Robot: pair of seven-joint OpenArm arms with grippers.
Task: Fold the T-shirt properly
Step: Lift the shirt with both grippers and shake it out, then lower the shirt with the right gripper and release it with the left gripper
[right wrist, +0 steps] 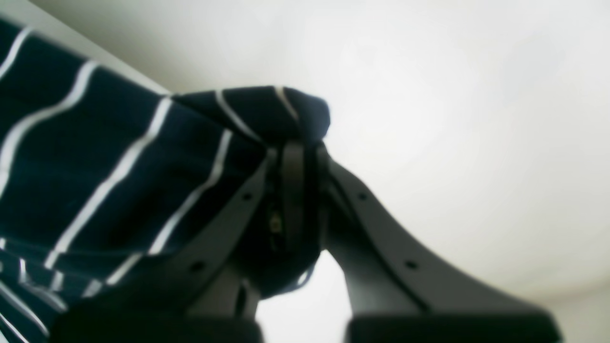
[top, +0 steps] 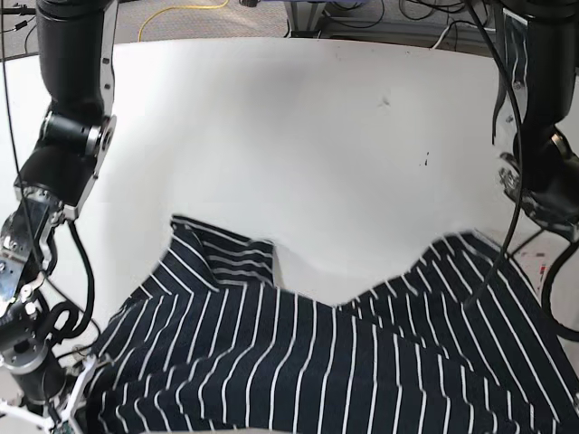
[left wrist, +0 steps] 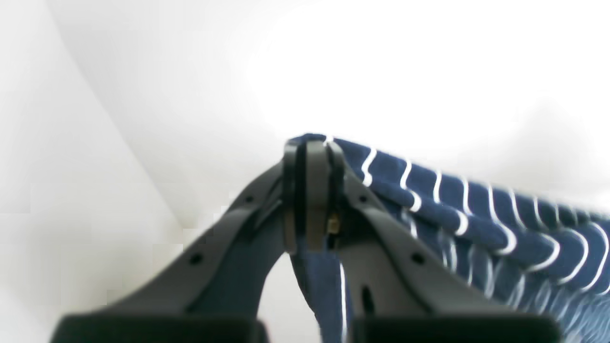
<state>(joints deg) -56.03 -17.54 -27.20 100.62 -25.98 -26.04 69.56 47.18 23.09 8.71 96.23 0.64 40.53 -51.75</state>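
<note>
One T-shirt [top: 317, 362], two grippers pinching it.

The left gripper [left wrist: 310, 152] clamps one striped edge; the right gripper [right wrist: 300, 145] is pressed together on another fold. The garment spreads over the near part of the single white table [top: 298, 127].
</note>
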